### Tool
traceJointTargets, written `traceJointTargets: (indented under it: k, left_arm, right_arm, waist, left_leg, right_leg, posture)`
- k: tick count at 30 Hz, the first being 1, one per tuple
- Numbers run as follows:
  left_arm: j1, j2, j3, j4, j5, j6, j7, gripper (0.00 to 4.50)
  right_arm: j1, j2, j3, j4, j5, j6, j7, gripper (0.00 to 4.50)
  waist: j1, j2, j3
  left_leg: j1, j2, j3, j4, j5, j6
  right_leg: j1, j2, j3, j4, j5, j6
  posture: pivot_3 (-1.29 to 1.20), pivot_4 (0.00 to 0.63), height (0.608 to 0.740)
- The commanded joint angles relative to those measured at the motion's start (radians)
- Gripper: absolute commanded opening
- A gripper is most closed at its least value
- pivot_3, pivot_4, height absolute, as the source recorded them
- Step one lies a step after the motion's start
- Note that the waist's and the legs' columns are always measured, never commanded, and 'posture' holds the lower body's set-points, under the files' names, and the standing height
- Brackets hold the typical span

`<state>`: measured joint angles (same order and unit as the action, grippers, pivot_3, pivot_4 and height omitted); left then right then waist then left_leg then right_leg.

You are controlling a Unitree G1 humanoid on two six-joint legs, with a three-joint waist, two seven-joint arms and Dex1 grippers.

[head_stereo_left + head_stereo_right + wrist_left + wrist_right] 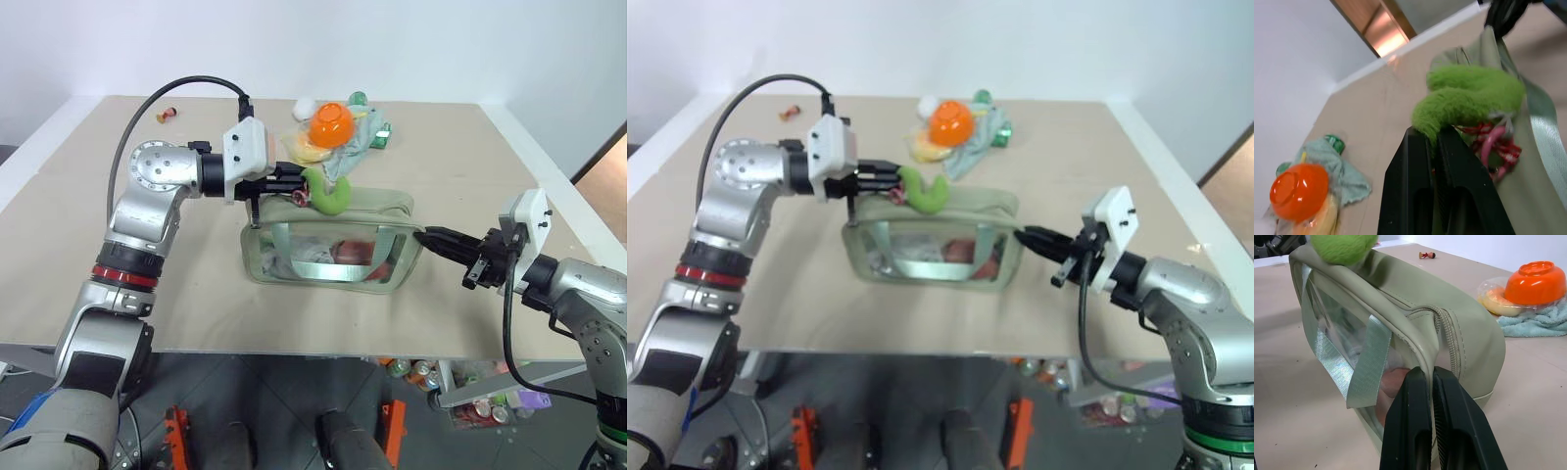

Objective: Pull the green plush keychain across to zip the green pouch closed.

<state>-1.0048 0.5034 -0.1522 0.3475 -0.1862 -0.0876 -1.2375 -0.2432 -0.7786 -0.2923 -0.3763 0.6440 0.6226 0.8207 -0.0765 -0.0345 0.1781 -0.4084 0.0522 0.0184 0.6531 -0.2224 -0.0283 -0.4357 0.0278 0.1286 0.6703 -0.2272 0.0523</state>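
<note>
The green pouch stands upright mid-table, its clear window and pale straps facing me. The lime-green plush keychain curls above the left part of the pouch's top edge. My left gripper is shut on one end of the plush, seen close in the left wrist view, where the keychain sticks out past the fingertips with a pink bit beneath. My right gripper is shut on the pouch's right end. The right wrist view shows that gripper pinching the end seam beside the zipper.
Behind the pouch an orange bowl rests on a pale green cloth with a bagged yellow item. A small red toy lies at the far left. The table's front edge runs close below the pouch. Cans sit under the table's right side.
</note>
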Motion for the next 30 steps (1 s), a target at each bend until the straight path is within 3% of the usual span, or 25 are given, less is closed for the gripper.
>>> traceJointTargets:
  k: [1, 3, 16, 23, 30]
  left_arm:
    - [-0.028, 0.023, -0.001, 0.012, 0.020, -0.050, -0.030, 0.03]
    - [-0.037, 0.024, 0.005, 0.021, 0.008, -0.042, -0.044, 0.03]
    - [-0.057, 0.097, 0.066, -0.030, -0.083, 0.104, -0.087, 4.39]
    - [0.008, 0.164, 0.101, -0.082, -0.062, 0.138, -0.025, 4.39]
    - [0.112, 0.217, 0.190, -0.184, -0.136, 0.290, 0.037, 4.39]
  right_arm:
    - [-0.002, -0.005, -0.005, -0.038, 0.013, -0.014, 0.004, 0.00]
    - [-0.003, -0.003, 0.000, -0.035, 0.010, -0.018, 0.006, 0.00]
    - [-0.021, 0.000, 0.024, -0.008, 0.004, -0.041, 0.018, 0.00]
    - [-0.028, -0.003, 0.035, 0.002, 0.005, -0.047, 0.032, 0.00]
    - [-0.044, -0.009, 0.047, 0.020, -0.002, -0.050, 0.046, 0.00]
  waist:
    - [0.000, 0.000, 0.000]
    - [0.000, 0.000, 0.000]
    - [-0.004, 0.000, 0.000]
    - [-0.004, 0.000, 0.000]
    - [-0.010, 0.000, 0.000]
  left_leg:
    - [0.000, 0.000, 0.000, 0.000, 0.000, 0.000]
    - [0.000, 0.000, 0.000, 0.000, 0.000, 0.000]
    - [0.001, 0.001, 0.000, 0.000, 0.000, 0.000]
    - [0.001, 0.001, 0.000, 0.000, 0.000, 0.000]
    - [0.002, 0.001, 0.000, 0.001, 0.000, 0.000]
  right_leg:
    - [0.000, 0.000, 0.000, 0.000, 0.000, 0.000]
    - [0.000, 0.000, 0.000, 0.000, 0.000, 0.000]
    - [-0.001, 0.001, 0.000, 0.001, 0.000, 0.000]
    - [0.000, 0.001, 0.000, 0.002, 0.000, 0.000]
    - [-0.001, 0.001, 0.000, 0.004, 0.000, 0.000]
  posture:
    - [0.00, 0.150, 0.738]
    - [0.00, 0.150, 0.738]
    - [0.00, 0.150, 0.738]
    - [0.00, 0.150, 0.738]
    - [0.00, 0.150, 0.738]
